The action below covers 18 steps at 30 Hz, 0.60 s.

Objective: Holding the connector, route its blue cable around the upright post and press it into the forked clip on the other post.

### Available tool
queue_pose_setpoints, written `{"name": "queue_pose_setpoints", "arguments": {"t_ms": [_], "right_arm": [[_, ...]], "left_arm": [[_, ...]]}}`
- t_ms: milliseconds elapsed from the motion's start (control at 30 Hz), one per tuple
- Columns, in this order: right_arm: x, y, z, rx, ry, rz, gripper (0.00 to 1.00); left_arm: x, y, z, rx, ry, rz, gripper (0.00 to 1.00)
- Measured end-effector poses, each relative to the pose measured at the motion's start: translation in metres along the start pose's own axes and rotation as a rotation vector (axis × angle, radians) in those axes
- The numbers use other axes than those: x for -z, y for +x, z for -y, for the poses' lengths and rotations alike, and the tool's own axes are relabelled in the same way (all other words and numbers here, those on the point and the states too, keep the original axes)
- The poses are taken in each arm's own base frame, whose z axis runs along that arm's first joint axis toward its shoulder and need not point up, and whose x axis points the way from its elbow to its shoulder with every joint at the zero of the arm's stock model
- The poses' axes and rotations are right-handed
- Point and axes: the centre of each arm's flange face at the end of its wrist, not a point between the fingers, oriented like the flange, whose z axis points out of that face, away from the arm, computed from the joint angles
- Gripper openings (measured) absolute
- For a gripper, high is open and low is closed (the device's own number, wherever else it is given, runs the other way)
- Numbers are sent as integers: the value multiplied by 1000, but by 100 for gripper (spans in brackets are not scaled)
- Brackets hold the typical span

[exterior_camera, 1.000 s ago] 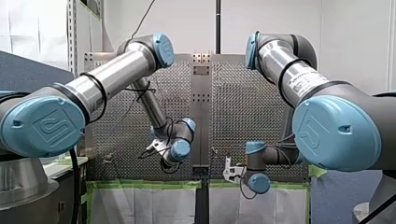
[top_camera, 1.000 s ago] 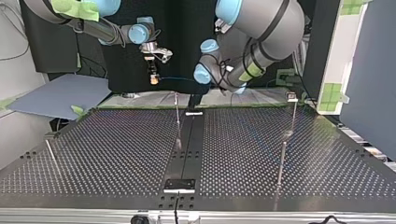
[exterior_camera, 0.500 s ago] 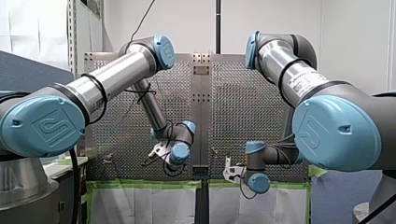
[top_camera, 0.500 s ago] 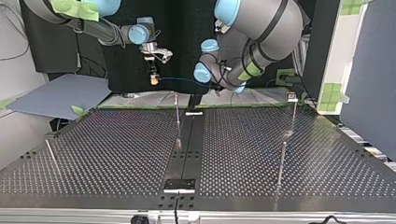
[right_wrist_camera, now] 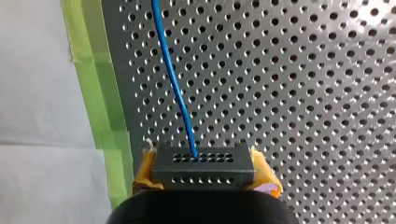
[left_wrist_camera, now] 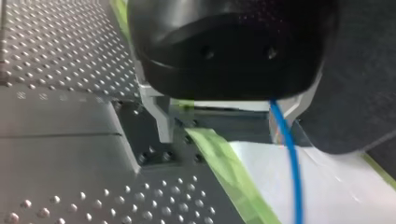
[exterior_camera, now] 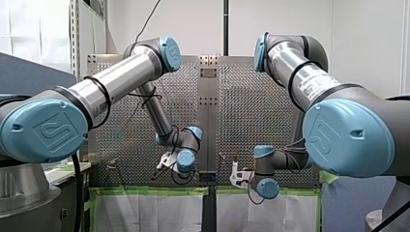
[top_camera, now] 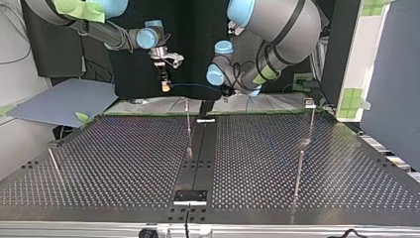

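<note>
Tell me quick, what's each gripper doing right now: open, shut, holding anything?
Left gripper: open, gripping nothing; the blue cable passes close by it.
Right gripper: shut on the connector.

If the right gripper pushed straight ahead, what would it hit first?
Probably the perforated panel, near its green tape; the connector in my right gripper would touch first. Depth is unclear.

- My left gripper (exterior_camera: 162, 166) has dropped lower in the front view and drifted toward the panel's centre strip (exterior_camera: 208, 121).
- My right gripper (top_camera: 165, 86), clamping the connector (right_wrist_camera: 203, 163), has dipped slightly and edged toward that strip in the top view.
</note>
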Motion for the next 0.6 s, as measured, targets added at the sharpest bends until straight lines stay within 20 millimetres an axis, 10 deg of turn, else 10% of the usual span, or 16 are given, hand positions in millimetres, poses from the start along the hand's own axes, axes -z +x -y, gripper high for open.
{"name": "queue_pose_setpoints", "arguments": {"t_ms": [600], "right_arm": [[-4, 2, -12, -5, 19, 6, 0]], "left_arm": [[5, -1, 26, 185, 153, 119, 100]]}}
